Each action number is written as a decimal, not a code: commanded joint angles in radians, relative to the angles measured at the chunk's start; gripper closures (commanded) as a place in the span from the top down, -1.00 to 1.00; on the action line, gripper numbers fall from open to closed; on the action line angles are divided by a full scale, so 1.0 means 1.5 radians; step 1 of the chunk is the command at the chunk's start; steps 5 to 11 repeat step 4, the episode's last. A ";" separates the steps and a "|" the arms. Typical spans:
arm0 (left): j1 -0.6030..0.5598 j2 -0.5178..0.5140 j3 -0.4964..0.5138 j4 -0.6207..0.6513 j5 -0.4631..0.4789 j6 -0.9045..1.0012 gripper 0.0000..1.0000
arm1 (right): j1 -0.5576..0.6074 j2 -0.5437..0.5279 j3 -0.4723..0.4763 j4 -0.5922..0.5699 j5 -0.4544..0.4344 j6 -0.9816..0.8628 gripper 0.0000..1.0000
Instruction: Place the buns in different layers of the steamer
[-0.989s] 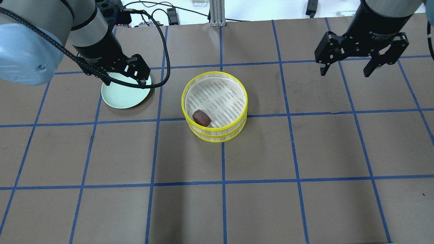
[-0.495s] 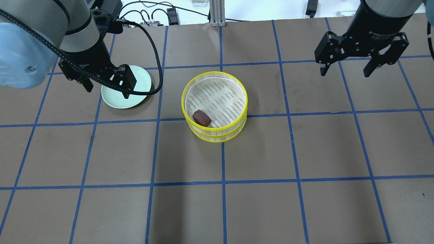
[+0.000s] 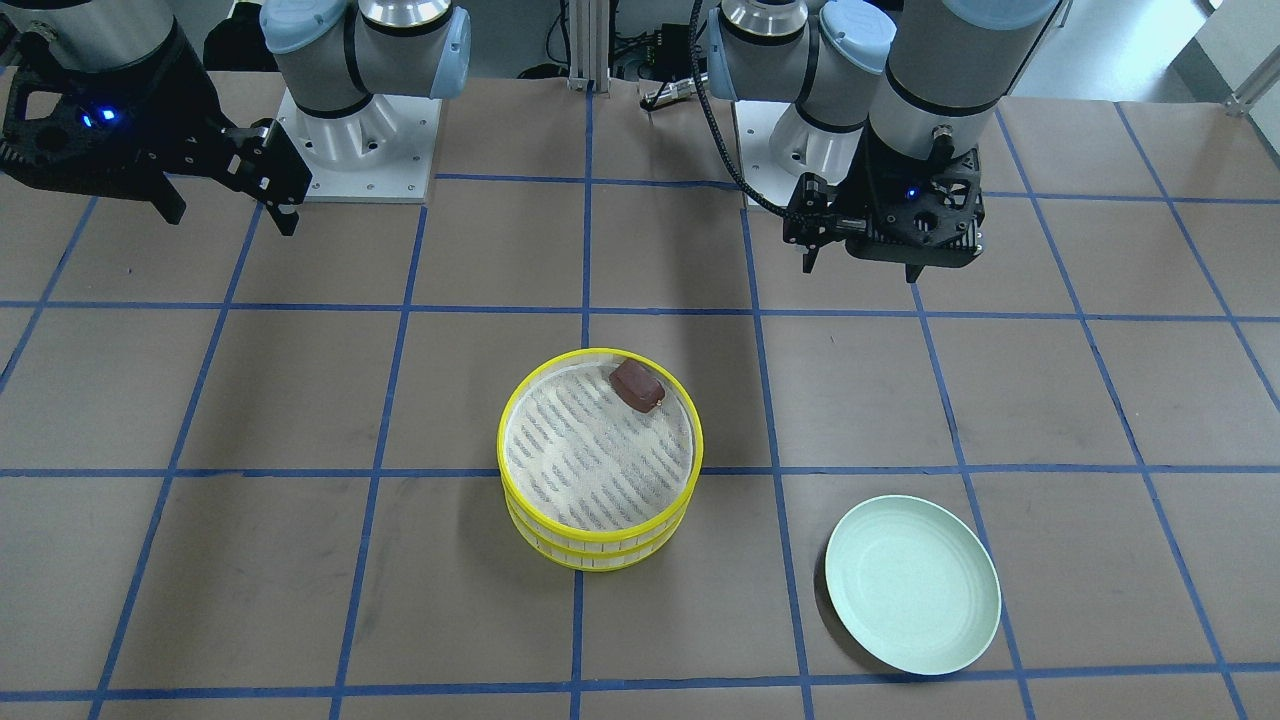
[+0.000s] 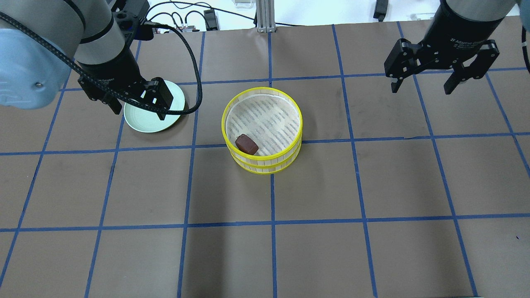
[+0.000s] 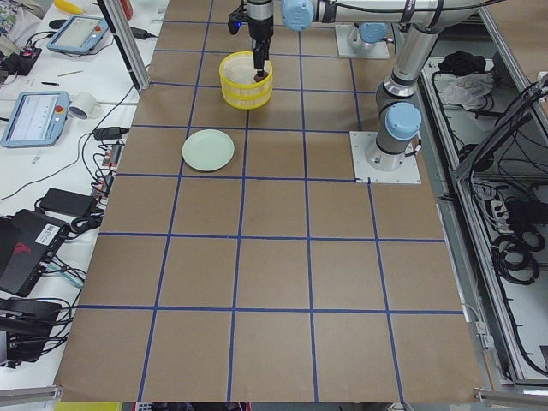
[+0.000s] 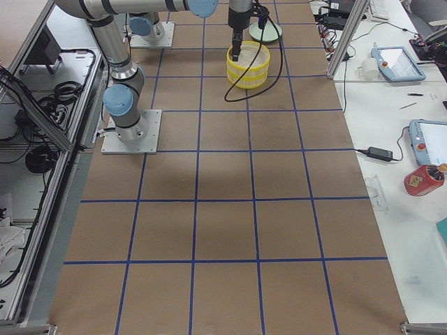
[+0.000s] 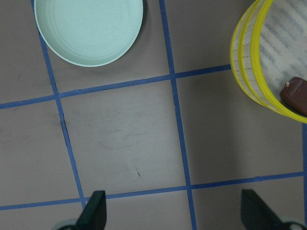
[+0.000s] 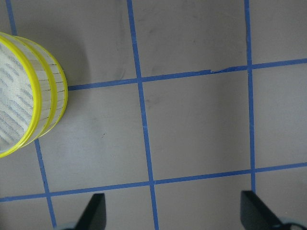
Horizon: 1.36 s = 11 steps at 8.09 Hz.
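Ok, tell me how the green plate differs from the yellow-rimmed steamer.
The plate is plain pale green; the steamer has yellow rims and a striped mesh floor. The plate is one low dish; the steamer is two stacked trays, taller. The plate is empty; the steamer holds a brown bun by its rim. Both are round.

Only readable bit is white print on the right gripper (image 4: 421, 89) body, looks like "2F Adaptive Gri…", rest unclear. The left gripper (image 4: 138, 111) has similar print, too small to read.
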 commanded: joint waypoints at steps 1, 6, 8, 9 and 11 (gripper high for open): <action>0.002 -0.003 -0.004 0.000 -0.003 -0.001 1.00 | 0.001 0.000 0.000 0.000 0.004 0.000 1.00; 0.003 -0.005 -0.004 0.001 -0.003 0.002 1.00 | 0.001 0.000 0.000 0.001 0.006 0.000 1.00; 0.003 -0.005 -0.004 0.001 -0.003 0.002 1.00 | 0.001 0.000 0.000 0.001 0.006 0.000 1.00; 0.003 -0.005 -0.004 0.001 -0.003 0.002 1.00 | 0.001 0.000 0.000 0.001 0.006 0.000 1.00; 0.003 -0.005 -0.004 0.001 -0.003 0.002 1.00 | 0.001 0.000 0.000 0.001 0.006 0.000 1.00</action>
